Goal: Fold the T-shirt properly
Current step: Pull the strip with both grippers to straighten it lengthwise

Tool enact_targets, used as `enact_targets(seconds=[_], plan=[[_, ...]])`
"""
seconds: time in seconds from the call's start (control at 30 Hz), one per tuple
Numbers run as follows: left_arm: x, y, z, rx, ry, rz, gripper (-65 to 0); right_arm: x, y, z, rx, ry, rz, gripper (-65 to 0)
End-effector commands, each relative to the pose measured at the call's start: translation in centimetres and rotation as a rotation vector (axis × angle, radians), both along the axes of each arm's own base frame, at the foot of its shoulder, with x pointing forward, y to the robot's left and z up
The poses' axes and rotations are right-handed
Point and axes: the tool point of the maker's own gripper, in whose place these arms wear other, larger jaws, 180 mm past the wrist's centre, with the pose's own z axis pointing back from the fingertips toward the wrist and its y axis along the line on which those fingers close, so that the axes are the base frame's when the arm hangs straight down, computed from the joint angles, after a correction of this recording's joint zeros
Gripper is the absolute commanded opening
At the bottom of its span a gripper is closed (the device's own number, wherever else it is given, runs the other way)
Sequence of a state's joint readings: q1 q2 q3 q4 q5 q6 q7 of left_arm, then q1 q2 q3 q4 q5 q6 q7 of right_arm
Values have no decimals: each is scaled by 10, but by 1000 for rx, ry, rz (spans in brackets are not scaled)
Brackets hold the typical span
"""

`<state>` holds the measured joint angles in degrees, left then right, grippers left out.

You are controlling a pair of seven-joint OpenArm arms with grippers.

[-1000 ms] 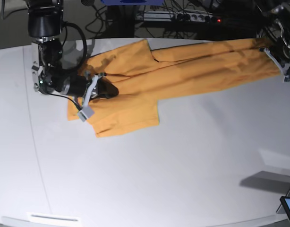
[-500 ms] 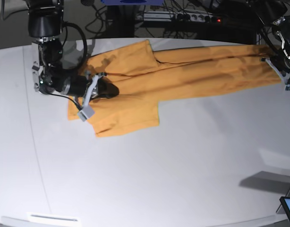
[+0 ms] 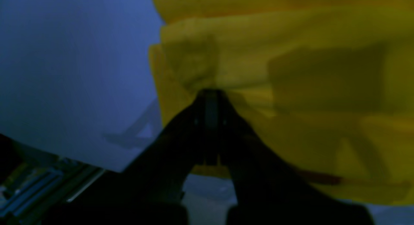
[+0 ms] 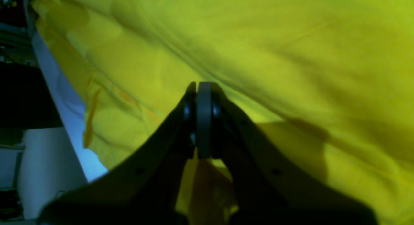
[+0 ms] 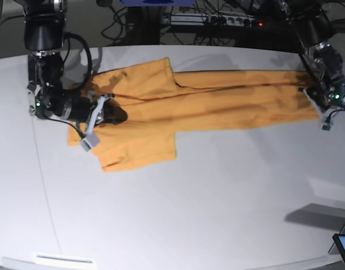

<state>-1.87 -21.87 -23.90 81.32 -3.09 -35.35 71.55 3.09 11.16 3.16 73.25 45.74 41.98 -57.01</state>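
My left gripper (image 3: 208, 95) and right gripper (image 4: 199, 89), jaws fully closed, each pinch the orange T-shirt (image 5: 217, 101) above the table (image 5: 217, 197).

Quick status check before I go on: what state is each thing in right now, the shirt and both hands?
T-shirt: folded lengthwise into a long band, stretched above the table, sleeves sticking out at one end.
Left hand: shut, pinching the shirt's edge at the hem end.
Right hand: shut, on the cloth at the sleeve end.
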Motion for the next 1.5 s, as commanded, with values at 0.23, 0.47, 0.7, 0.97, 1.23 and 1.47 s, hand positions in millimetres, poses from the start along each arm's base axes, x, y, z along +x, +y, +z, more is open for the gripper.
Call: enact_targets(seconds=[0.23, 0.47, 0.7, 0.97, 1.23, 1.47], plan=[[59, -28, 15, 4, -69, -110, -650, 18, -25, -22, -68, 68, -64, -643], [84, -34, 11, -49, -65, -101, -650, 25, -26, -23, -56, 66, -81, -643], [101, -34, 13, -72, -119, -107, -650, 36, -43, -16, -64, 22, -116, -643], [98, -30, -3, -52, -98, -115, -650, 43, -44, -12, -58, 9, -148, -643], [97, -30, -4, -55, -97, -119, -650, 58, -75, -3, -38, -6, -294, -643], [95, -31, -5, -57, -93, -118, -650, 58, -79, -3, -35, -6, -309, -643]])
